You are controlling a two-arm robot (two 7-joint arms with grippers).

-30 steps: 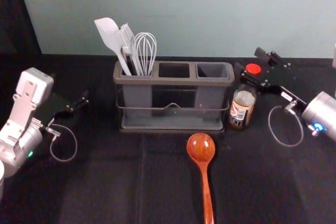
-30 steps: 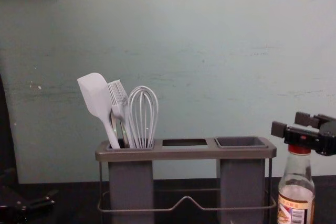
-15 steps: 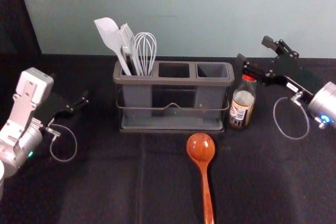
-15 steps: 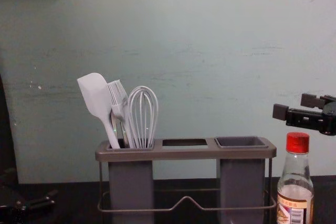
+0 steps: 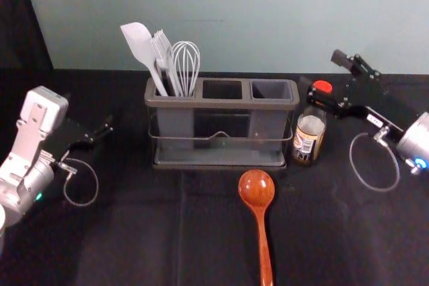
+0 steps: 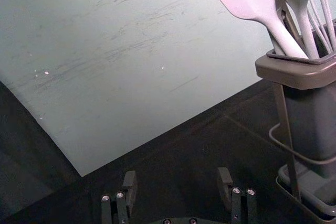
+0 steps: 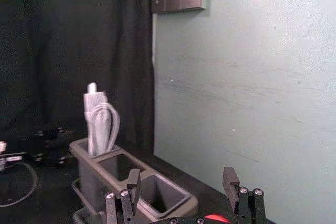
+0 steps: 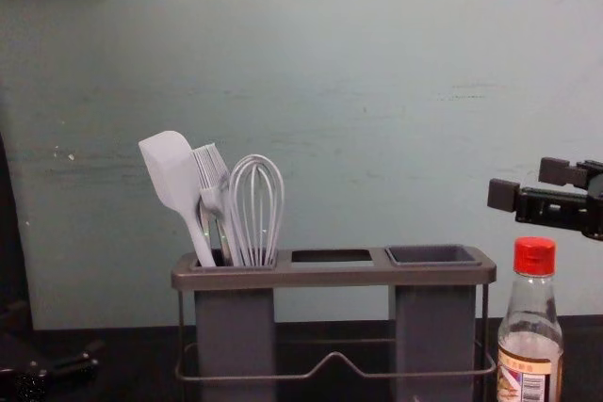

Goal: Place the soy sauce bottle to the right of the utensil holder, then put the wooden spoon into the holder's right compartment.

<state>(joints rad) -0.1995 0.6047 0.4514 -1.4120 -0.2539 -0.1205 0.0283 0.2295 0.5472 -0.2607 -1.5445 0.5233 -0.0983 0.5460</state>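
One soy sauce bottle (image 5: 309,135) stands right of one utensil holder (image 5: 221,104), one wooden spoon (image 5: 257,191) nearer the worktop's (image 5: 134,232) front edge. Right gripper (image 5: 322,72), above the bottle, and left gripper (image 5: 106,127), left of the holder: jaws wide open, empty.

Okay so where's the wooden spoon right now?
In the head view, the wooden spoon lies on the dark table, its bowl just in front of the utensil holder, toward the robot's right, its handle pointing back toward the robot.

The soy sauce bottle (image 8: 533,306) has a red cap (image 8: 534,256) and an orange-and-white label (image 8: 512,369) with a striped barcode (image 8: 534,388); wooden spoon (image 5: 257,189) reddish brown, utensil holder (image 5: 221,104) grey, spatula (image 5: 139,43) whitish, desk (image 5: 127,232) black, wall (image 5: 268,25) grey-green
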